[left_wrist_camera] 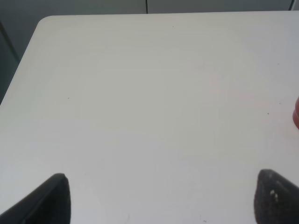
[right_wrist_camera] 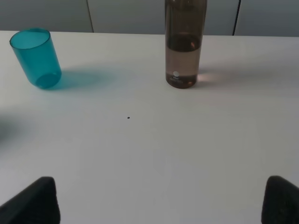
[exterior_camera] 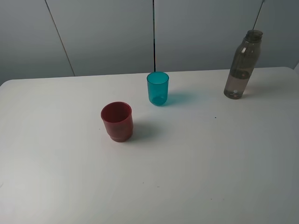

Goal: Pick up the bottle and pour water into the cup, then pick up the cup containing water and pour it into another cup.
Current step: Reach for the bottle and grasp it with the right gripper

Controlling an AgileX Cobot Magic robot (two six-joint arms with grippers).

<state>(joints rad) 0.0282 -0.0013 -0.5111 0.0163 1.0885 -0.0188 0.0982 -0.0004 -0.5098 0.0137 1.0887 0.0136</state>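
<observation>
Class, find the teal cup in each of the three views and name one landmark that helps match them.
Exterior high: teal cup near the centre, behind the red cup.
Left wrist: not in it.
Right wrist: teal cup standing apart from the bottle.
Shared landmark: the bottle.

I look out over a white tabletop (exterior_camera: 196, 177), matte with a soft sheen, its far left corner (exterior_camera: 5, 84) rounded. Behind it stands a wall (exterior_camera: 107, 32) of pale grey panels. A thin dark seam (exterior_camera: 153, 32) runs straight down the wall's middle to the tabletop's far edge. A slanted seam (exterior_camera: 60, 37) crosses the panels on the left, and another slanted seam (exterior_camera: 258, 16) crosses them on the right. One tiny dark speck (exterior_camera: 215, 117) marks the tabletop right of centre. The light is even and diffuse, brightest on the near half of the surface. In the left wrist view a dark grey strip (left_wrist_camera: 9, 51) lies beyond the tabletop's side edge, possibly floor, though I can't tell.
</observation>
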